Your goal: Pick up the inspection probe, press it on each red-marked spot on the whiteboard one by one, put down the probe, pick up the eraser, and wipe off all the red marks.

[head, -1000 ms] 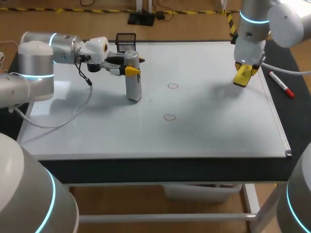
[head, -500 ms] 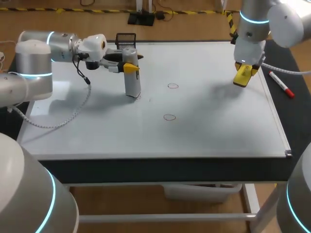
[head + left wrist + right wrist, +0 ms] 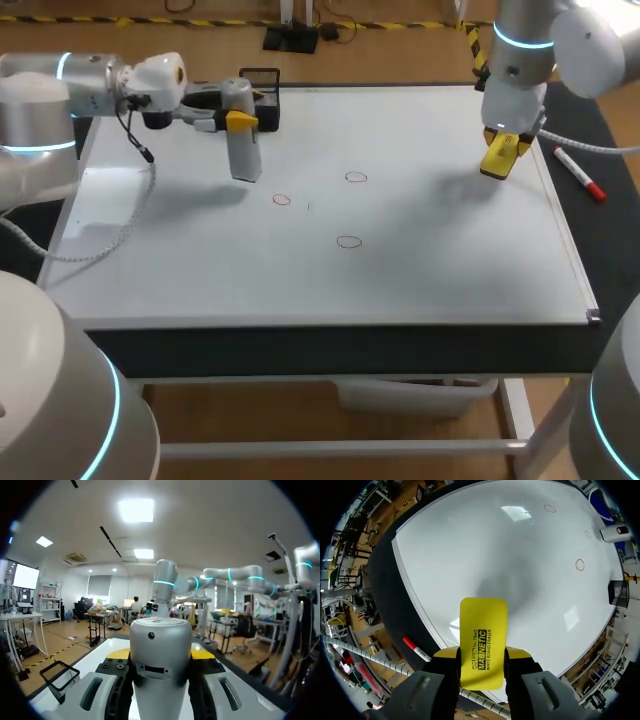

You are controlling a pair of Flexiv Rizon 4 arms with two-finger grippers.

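Note:
My left gripper [image 3: 240, 124] is shut on the grey inspection probe [image 3: 242, 150], which hangs upright above the whiteboard [image 3: 430, 280] near its far left. In the left wrist view the probe [image 3: 160, 665] fills the gap between the yellow-tipped fingers [image 3: 120, 654]. Three small red circles are drawn on the board: one [image 3: 281, 199] to the right of the probe's tip, one [image 3: 355, 177] at the middle, one [image 3: 348, 241] nearer the front. My right gripper [image 3: 498, 158] hovers at the far right, shut on the yellow eraser [image 3: 482, 640].
A black mesh basket [image 3: 262, 80] stands at the board's back edge, just behind the probe. A red-capped marker [image 3: 580, 175] lies on the dark table top beyond the board's right edge.
My left arm has lifted the probe off the board and carried it back and to the left, uncovering the red circle where it stood. The right arm has kept still.

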